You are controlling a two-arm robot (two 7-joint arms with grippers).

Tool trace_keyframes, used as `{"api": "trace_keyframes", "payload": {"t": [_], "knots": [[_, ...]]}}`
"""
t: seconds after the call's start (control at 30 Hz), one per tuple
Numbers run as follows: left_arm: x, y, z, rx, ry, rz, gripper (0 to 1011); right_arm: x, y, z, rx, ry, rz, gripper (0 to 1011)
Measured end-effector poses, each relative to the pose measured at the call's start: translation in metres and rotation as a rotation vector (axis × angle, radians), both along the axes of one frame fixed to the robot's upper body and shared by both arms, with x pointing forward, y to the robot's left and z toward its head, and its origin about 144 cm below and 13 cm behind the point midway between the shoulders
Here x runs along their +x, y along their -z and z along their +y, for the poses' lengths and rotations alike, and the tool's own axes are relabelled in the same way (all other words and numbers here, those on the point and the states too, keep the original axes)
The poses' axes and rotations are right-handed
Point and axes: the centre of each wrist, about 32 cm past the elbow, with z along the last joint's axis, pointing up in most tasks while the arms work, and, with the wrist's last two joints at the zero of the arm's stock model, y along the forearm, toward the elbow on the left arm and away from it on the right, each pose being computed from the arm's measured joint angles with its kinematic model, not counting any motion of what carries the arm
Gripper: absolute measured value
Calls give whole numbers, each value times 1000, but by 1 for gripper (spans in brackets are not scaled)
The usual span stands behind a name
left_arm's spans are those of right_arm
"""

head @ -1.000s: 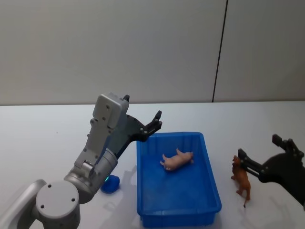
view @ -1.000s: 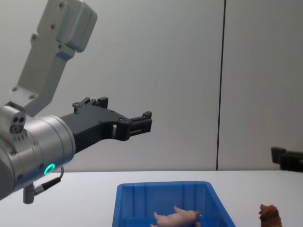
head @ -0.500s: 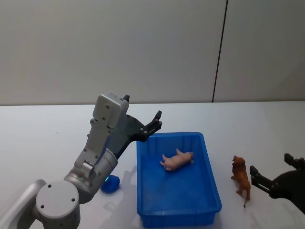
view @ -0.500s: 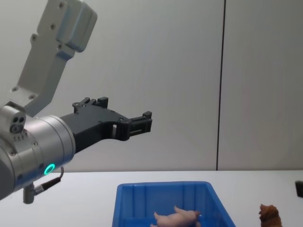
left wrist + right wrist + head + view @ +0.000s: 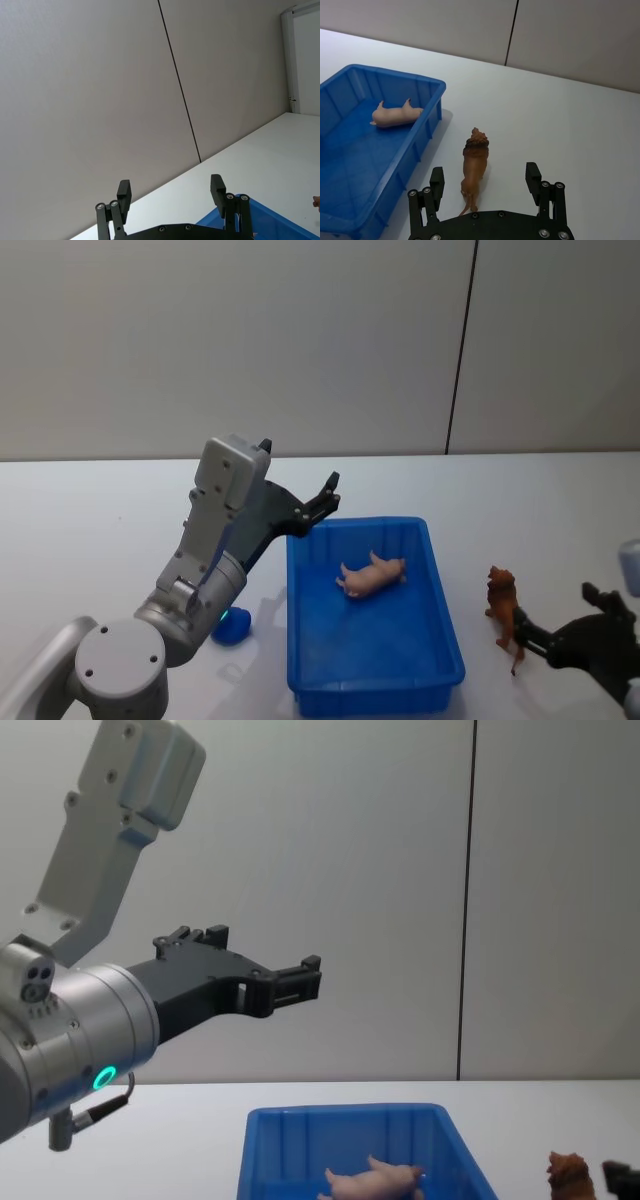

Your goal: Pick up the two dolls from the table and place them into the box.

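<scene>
The pale pink pig doll [image 5: 372, 575] [image 5: 396, 116] [image 5: 373, 1182] lies on its side inside the blue box [image 5: 370, 655] [image 5: 350, 170] [image 5: 340, 1118]. The brown lion-like doll [image 5: 505, 617] [image 5: 474, 167] [image 5: 570, 1175] stands on the white table just right of the box. My right gripper [image 5: 557, 616] [image 5: 485, 173] is open and low over the table right behind this doll, whose hindquarters lie between the fingertips without touching them. My left gripper [image 5: 299, 464] [image 5: 170, 186] [image 5: 262, 952] hangs open and empty, high over the box's far left corner.
A small blue object [image 5: 232, 628] lies on the table left of the box, under my left arm. Bare white table [image 5: 580, 125] stretches to the right of and beyond the brown doll. A grey wall closes off the back.
My right gripper has dropped lower and drawn back toward the front right, from beside the brown doll's head to behind its rear. The left arm and both dolls have stayed still.
</scene>
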Motion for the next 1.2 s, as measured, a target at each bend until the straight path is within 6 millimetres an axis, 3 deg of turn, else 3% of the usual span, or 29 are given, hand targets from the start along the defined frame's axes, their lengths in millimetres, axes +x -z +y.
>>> {"api": "trace_keyframes", "payload": {"t": [1.07,1.2], "knots": [[0,0,0,0,0,0,1004,43,41,26,-53,24,85,1001],[0,0,0,0,0,0,1003,47,43,28,-54,22,88,940]]}}
